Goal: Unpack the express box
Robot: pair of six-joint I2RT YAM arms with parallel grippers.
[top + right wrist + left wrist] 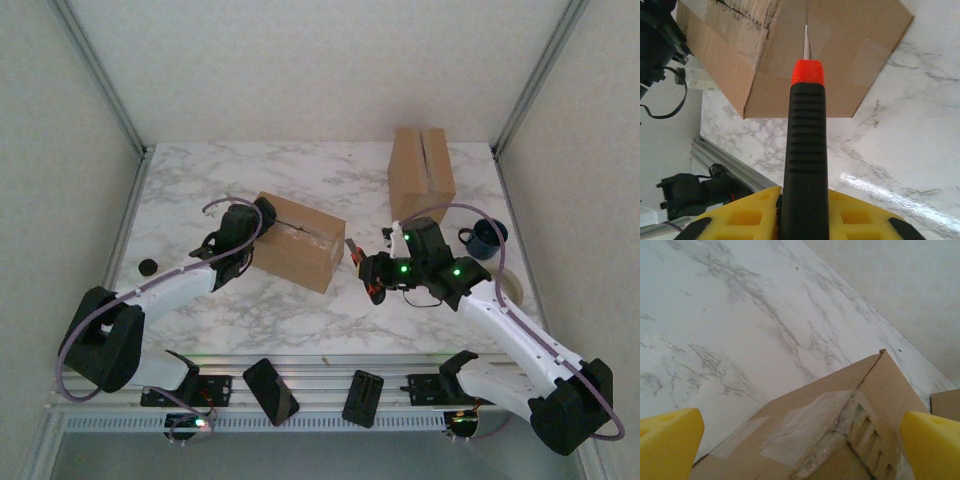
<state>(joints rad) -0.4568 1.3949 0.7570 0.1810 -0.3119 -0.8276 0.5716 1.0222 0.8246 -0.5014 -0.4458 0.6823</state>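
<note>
Top external view: two cardboard boxes, one knife, one mug. The express box point(297, 240), lying flat and taped shut so its contents are hidden, sits between the two claws. The left gripper point(262, 215) stands spread wide, its yellow fingers point(670, 440) either side of the box's taped corner, holding nothing. The right gripper point(805, 202) is clamped on the black-handled knife point(805, 150), with the blade pointing at the box's near end. The second box point(421, 172) stands upright beyond the right claw. The blue mug point(485, 238) sits beside that arm; what it holds cannot be told.
</note>
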